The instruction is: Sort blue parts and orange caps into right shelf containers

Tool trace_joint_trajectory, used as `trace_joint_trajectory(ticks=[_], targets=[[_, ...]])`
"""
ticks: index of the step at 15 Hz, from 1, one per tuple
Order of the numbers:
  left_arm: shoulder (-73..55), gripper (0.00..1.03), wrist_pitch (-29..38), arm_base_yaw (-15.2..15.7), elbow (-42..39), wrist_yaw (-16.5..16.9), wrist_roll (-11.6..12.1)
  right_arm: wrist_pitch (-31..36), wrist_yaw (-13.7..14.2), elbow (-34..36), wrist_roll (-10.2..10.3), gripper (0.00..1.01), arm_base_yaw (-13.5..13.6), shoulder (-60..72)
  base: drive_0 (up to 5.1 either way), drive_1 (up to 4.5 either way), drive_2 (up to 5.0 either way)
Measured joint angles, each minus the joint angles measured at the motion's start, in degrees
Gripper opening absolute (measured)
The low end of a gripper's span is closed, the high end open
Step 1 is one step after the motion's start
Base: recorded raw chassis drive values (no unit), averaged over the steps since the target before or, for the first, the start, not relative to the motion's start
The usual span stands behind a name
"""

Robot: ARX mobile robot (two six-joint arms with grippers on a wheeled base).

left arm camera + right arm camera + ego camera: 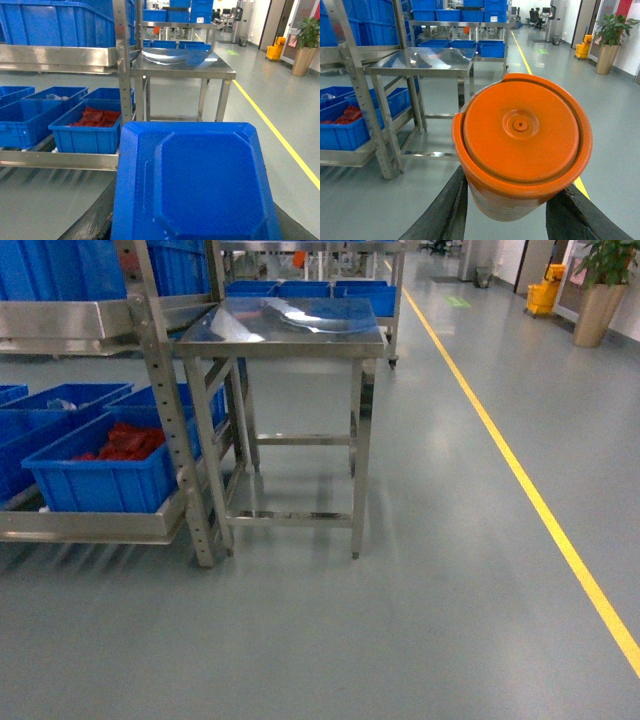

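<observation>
Grey workshop floor, steel table (280, 325) ahead. Orange cap (522, 142) is clamped between right gripper (512, 210) fingers; blue part (195, 182) fills the left wrist view, its grasp cannot be told. Slippage risked during travel.

floor (430, 620): open | steel table (285, 325) ahead | shelf rack (175, 420) blocks left

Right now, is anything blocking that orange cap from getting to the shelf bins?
The orange cap sits gripped in the right pincer. Between it and the shelf with blue bins lies open floor; the steel table stands just beside.
</observation>
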State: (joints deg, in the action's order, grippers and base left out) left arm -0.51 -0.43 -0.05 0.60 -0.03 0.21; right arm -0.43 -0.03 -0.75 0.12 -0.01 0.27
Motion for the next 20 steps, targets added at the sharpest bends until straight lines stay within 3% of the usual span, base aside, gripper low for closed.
trace_joint_trajectory(ticks=[20], targets=[[0.0,0.43,-0.2,0.0,0.0,0.0,0.0,-0.1,0.0,0.0,0.0,0.39,0.0,0.0,0.0,4.37,-4.3]])
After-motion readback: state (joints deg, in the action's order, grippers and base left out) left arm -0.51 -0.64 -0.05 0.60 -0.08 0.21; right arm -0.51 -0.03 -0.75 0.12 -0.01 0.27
